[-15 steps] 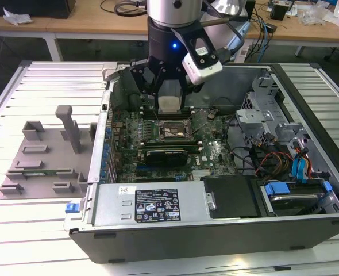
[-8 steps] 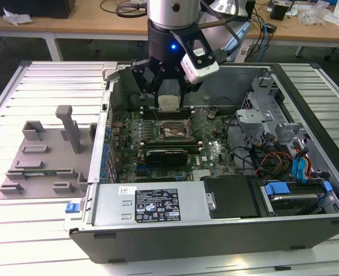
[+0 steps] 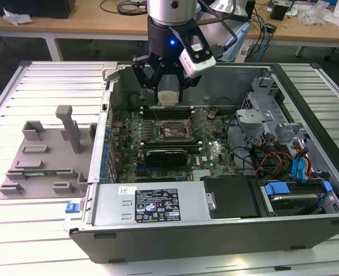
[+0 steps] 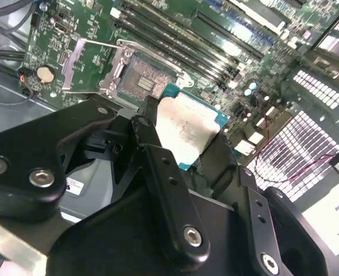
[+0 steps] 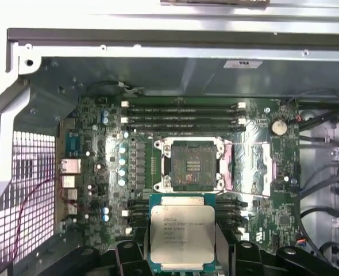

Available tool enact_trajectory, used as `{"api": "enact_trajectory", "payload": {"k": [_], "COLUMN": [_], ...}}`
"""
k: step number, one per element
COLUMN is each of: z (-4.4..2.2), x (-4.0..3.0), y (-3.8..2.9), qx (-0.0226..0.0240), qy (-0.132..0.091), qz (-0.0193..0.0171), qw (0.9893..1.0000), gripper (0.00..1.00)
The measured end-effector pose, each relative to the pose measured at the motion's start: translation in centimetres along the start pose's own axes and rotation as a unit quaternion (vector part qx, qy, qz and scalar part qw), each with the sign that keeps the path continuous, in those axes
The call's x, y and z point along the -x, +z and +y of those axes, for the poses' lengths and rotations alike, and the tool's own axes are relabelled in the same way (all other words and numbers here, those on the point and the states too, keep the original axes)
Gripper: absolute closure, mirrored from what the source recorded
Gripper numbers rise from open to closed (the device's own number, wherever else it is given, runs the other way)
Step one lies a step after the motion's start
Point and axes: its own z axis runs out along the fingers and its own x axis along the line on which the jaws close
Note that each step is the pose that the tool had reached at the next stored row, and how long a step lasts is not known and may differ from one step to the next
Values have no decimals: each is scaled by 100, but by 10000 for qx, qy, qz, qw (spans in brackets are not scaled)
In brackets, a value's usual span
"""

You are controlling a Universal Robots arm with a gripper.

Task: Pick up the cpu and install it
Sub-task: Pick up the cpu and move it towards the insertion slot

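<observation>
Tray (image 3: 40,158) of grey holders sits on the bench (image 3: 31,230) at the exterior view's left, and further right the fingers (image 4: 164,172) are clamped on opposite edges of the cpu (image 3: 168,98), hanging it over the open computer case (image 3: 215,230), just short of the empty socket (image 5: 192,164). Edge grip looks deliberate to me, since it leaves the underside free to drop in. Silver lid faces away from the board, sides square with the socket, and its slightly longer side runs toward it in the first wrist view.
</observation>
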Motion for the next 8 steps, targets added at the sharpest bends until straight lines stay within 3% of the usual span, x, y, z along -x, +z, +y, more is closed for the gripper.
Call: {"api": "enact_trajectory", "payload": {"k": [8], "z": [151], "x": [0], "y": [37], "qx": [0], "qy": [0], "qz": [0], "qw": [10000], "gripper": [45]}}
